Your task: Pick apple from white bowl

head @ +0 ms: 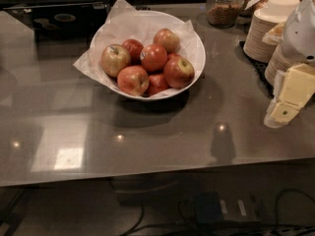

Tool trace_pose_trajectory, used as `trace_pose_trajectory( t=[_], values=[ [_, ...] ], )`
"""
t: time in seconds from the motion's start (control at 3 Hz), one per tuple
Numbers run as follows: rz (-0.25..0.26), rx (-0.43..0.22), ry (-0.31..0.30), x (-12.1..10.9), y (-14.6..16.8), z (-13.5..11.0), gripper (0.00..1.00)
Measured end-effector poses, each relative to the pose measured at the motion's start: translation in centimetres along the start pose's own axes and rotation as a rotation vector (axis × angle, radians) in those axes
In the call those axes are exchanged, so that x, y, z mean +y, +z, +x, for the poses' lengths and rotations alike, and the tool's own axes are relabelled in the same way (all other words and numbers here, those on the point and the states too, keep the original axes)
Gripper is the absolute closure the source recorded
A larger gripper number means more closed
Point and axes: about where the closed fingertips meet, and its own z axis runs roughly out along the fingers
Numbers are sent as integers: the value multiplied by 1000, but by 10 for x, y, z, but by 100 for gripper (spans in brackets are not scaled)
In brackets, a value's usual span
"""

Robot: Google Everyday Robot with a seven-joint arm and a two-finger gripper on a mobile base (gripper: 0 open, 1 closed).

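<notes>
Camera view: grey counter [147, 146] fills most of it. White bowl [199, 48], paper-lined, sits back-centre w/ several apples inside. Stacks of paper plates [261, 33] stand far right. Gripper [284, 111] hangs at right edge over the counter, just below the plates; it's spread open. Apple [178, 72] lies at bowl's front-right, well apart from gripper, up-left of it.

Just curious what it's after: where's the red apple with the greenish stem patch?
In the camera view, the apple sits at the front right of the white bowl; the gripper is off to its right, near the plate stacks.
</notes>
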Motion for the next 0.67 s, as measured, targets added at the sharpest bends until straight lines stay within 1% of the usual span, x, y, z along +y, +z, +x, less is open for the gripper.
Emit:
trace_pose_trajectory(
  t=[0.33, 0.67],
  values=[
    [-12, -86, 0, -20, 24, -18, 0],
    [-15, -203, 0, -43, 45, -41, 0]
  ],
)
